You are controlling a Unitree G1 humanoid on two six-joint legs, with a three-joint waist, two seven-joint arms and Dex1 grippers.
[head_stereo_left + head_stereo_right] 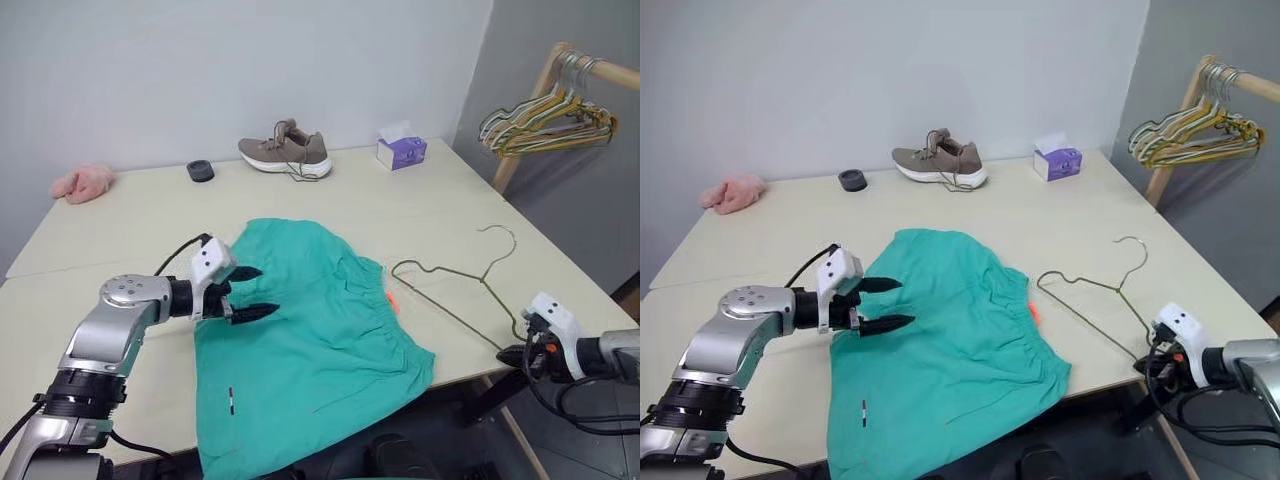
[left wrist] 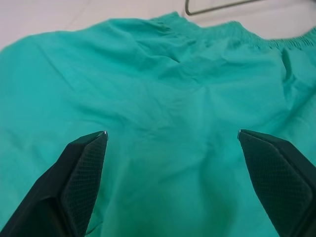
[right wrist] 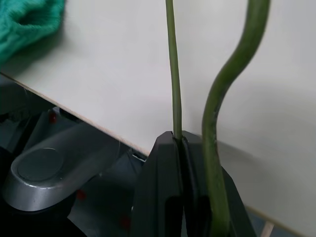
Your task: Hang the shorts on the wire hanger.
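Black left fingers spread wide over shorts; right fingers clamp wire hanger.

shorts on table, wire hanger right of them

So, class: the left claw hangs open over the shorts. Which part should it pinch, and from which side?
Probably the gathered waistband of the shorts, coming from the hanger side: that bunched edge gives a ridge to pinch, while the flat cloth under the left claw offers no fold. The right claw already grips the wire hanger.
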